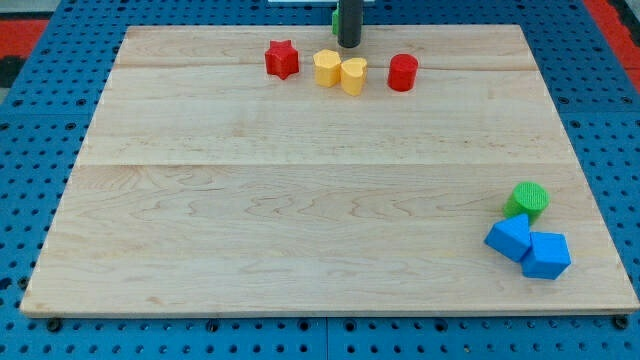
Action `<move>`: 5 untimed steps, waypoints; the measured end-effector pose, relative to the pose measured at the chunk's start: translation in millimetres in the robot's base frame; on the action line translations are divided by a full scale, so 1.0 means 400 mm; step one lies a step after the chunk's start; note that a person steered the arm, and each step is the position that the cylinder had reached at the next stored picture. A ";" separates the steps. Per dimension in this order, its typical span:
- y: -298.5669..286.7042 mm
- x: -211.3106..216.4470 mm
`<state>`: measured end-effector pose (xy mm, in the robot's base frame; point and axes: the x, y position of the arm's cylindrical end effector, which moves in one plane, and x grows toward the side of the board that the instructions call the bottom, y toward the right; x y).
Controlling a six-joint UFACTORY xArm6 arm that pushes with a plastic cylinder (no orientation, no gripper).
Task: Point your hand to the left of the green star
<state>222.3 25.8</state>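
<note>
My tip rests near the top edge of the wooden board, just above the two yellow blocks. A sliver of green shows at the rod's left side near the view's top. It looks like the green star, mostly hidden behind the rod, so its shape cannot be made out. The tip is right beside it, slightly below and to its right.
Below the tip stand a red star, a yellow hexagon, a yellow heart and a red cylinder. At the bottom right are a green cylinder and two blue blocks.
</note>
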 end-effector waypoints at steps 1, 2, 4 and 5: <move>-0.059 -0.052; -0.059 -0.052; -0.069 -0.070; -0.069 -0.074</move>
